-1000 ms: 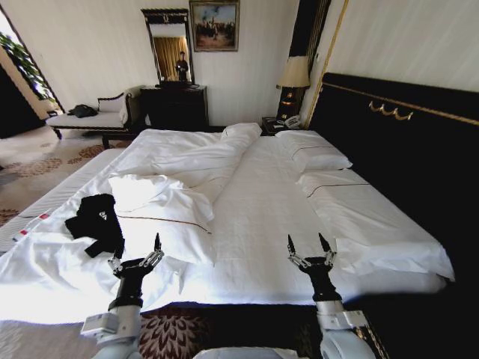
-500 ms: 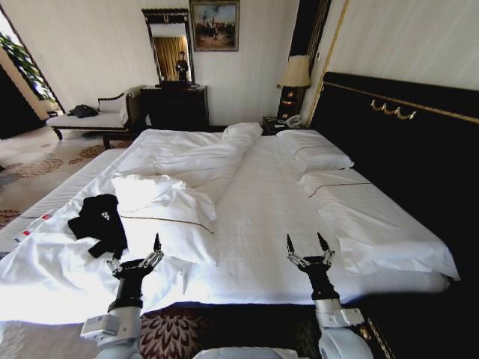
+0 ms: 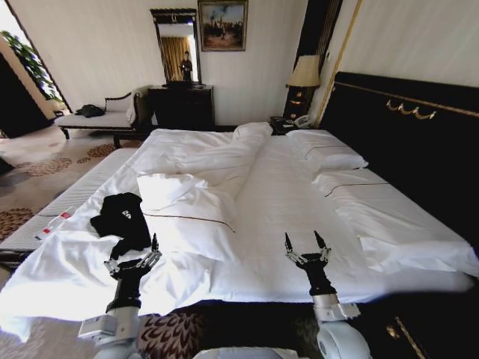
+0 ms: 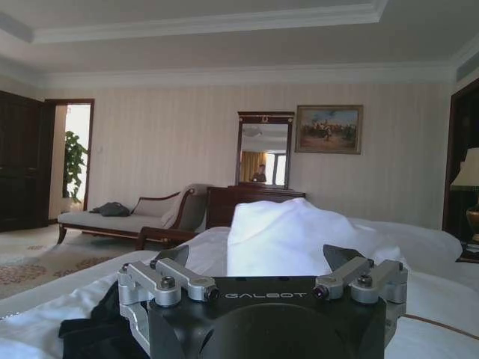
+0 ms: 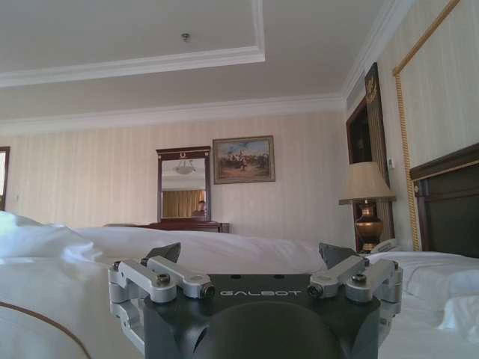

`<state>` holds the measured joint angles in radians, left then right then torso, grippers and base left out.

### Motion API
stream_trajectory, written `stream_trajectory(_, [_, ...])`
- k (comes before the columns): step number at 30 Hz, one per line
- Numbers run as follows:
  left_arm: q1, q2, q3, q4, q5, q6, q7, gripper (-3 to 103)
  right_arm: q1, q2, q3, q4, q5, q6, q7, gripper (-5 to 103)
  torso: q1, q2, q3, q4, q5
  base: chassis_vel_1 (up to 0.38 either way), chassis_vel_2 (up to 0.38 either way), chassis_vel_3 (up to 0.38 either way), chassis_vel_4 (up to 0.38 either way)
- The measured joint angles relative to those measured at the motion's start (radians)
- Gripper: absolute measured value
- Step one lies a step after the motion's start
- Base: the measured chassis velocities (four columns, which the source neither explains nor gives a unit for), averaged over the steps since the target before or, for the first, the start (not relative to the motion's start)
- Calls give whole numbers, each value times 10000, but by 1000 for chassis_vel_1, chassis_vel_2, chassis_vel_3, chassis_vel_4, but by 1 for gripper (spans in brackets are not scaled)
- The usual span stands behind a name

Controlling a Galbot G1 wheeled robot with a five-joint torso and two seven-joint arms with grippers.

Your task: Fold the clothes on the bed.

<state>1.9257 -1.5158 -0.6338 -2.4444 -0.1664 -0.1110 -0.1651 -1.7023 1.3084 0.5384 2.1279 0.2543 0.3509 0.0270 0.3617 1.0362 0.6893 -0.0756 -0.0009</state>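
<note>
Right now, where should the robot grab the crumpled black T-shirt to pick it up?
Probably the near end of the black T-shirt, where a bunched fold trails toward the left gripper. That gripper is open, hovers just short of it and could come in from the bed's near long side.

I see the black T-shirt (image 3: 122,222) lying crumpled on the left side of the white bed (image 3: 292,202), beside the rumpled duvet, a small white mark showing on it.
</note>
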Motion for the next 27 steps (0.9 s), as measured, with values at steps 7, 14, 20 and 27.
stream_trajectory(7, [89, -65, -137, -30, 42, -41, -19, 100, 962, -593, -303, -352, 1768, -260, 33, 100, 1, 0, 1, -1, 1, 87, 80, -90, -85])
stream_trajectory(14, [231, -174, -142, -37, 371, -142, -1, 100, 2639, -2036, -1160, -1309, 4807, -377, -110, 100, 0, -1, 2, 2, 8, 0, 0, 0, 0])
stream_trajectory(20, [300, -188, -307, -37, 454, -168, 1, 100, 3684, -2841, -1898, -1563, 7471, -1018, -170, 100, 0, -1, 2, 0, 2, 0, 0, 0, 0])
stream_trajectory(27, [436, -312, -586, -185, 600, -168, 0, 100, 6536, -3070, -3257, -2762, 11045, -2779, 679, 100, 1, -1, 2, 3, 6, 0, 0, 0, 0])
